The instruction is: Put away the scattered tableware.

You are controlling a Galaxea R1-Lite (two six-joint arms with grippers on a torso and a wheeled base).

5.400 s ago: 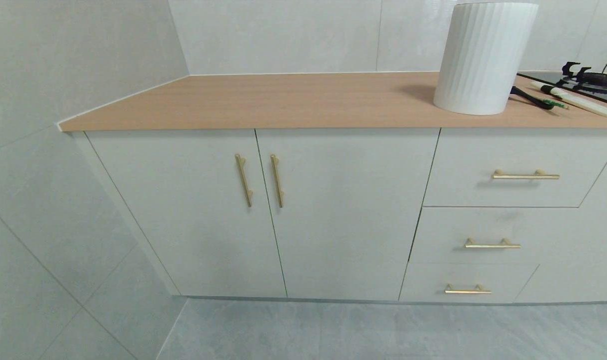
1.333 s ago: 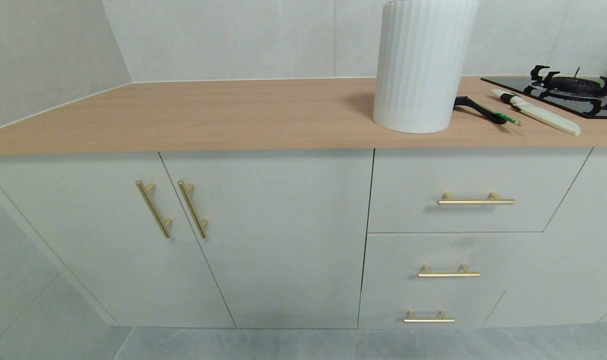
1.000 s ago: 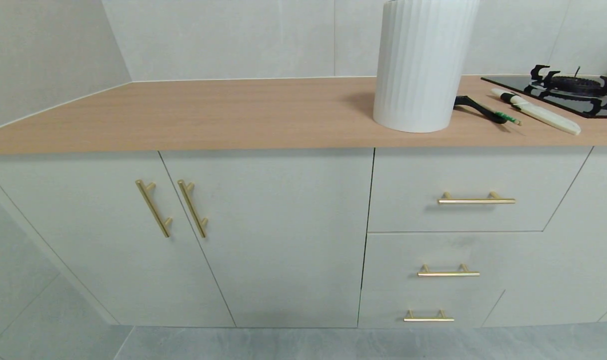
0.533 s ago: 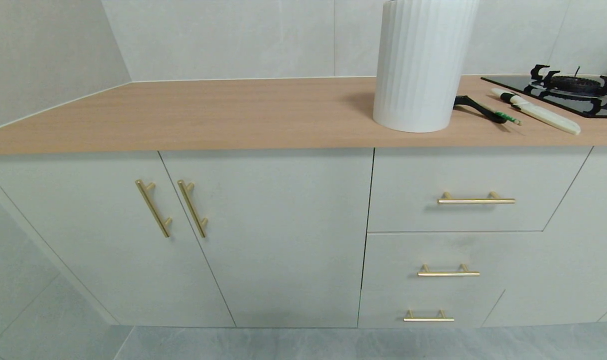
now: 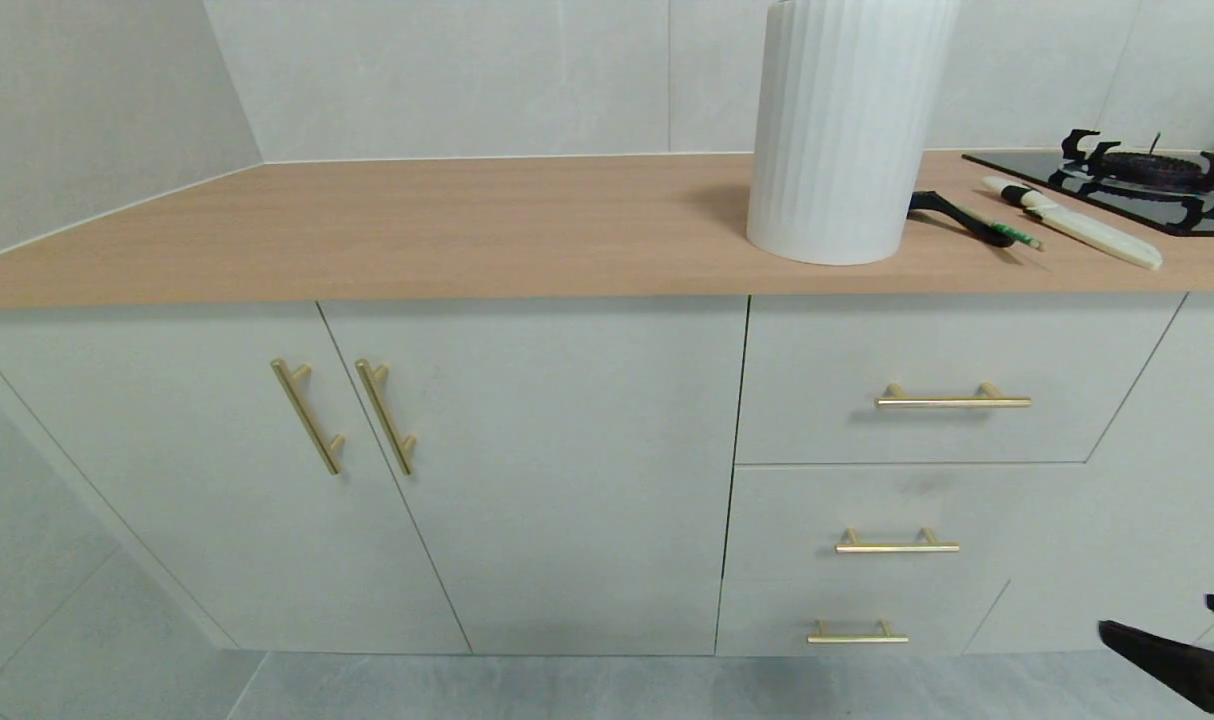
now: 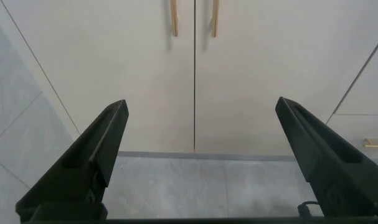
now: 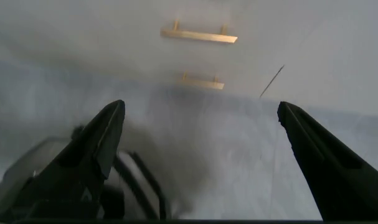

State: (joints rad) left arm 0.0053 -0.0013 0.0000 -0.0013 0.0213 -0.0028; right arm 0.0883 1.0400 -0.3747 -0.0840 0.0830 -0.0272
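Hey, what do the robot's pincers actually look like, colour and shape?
Both look alike. The left pincer has two matte black fingers, each a long, flat-sided wedge that narrows to a blunt tip. The right pincer has the same plain black wedge fingers. No markings or labels can be made out on either one.

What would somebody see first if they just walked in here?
A tall white ribbed container standing on the wooden countertop, above the drawers. Just to its right lie a black-handled utensil and a cream knife, beside the black stove.
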